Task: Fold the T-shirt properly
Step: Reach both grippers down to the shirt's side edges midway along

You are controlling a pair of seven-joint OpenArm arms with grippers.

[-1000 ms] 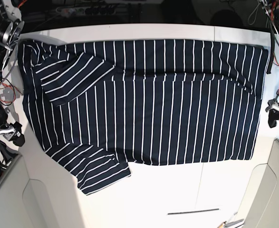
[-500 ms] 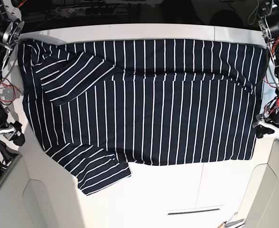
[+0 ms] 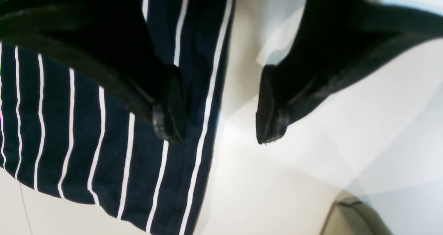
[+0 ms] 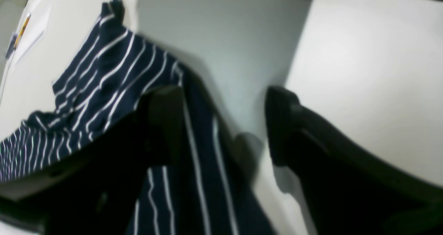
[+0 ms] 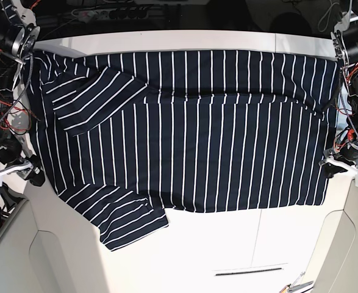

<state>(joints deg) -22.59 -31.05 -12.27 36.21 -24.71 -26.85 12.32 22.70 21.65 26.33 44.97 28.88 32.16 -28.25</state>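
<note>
The T-shirt point(image 5: 185, 128) lies spread flat across the white table point(image 5: 227, 244), filling the upper and middle of the base view, with one sleeve folded in at the upper left and the other splayed out at the lower left. The left gripper point(image 5: 336, 166) sits at the shirt's right edge, its claw spread wide; in the left wrist view one finger point(image 3: 166, 103) hangs over the striped cloth and the other over bare table, so the hem runs between them — nothing is pinched yet. The right gripper point(image 5: 21, 171) is at the left edge, also spread, with the shirt's side edge lying between its fingers in the right wrist view, unheld.

The likely trouble is a shallow bite: if either claw closes too high it may catch only the top layer, or nothing, and the fold would drag unevenly. Mismatched grips on the two sides could skew the stripes and bunch the fabric. The splayed lower-left sleeve may trail and crumple under a fold.

Around the table, tangled cables point(image 5: 2, 116) hang near the left edge, close to the right arm's path. A thin dark slot point(image 5: 249, 271) shows in the lower table surface, well apart from the shirt.
</note>
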